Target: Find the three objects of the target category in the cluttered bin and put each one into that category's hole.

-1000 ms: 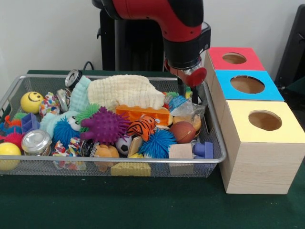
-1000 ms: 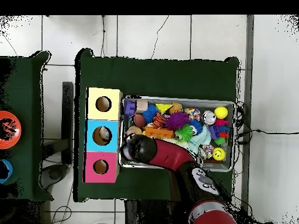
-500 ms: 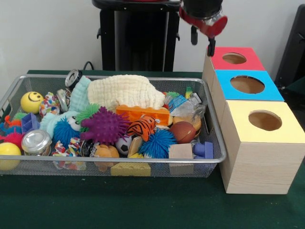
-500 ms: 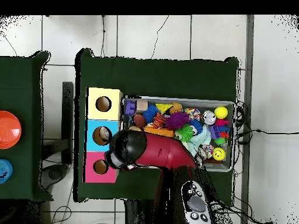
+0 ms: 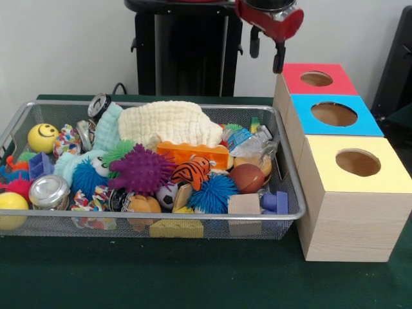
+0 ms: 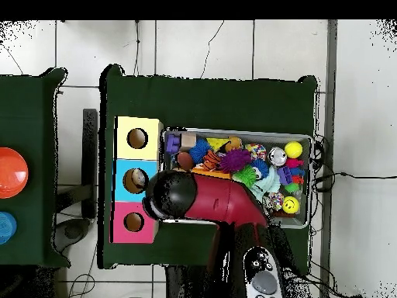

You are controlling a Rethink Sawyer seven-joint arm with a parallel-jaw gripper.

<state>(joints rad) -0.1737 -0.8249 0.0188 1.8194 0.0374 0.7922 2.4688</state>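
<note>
A wire bin crammed with toys sat at left, while the gripper hung high beside the red-topped box, jaws apart and apparently empty, best recentred over the clutter before descending.

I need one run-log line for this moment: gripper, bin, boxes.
gripper: raised, open, empty, left of red box | wire bin: full of toys | blue box: something pale seen in hole | yellow box: nothing seen in hole
</note>
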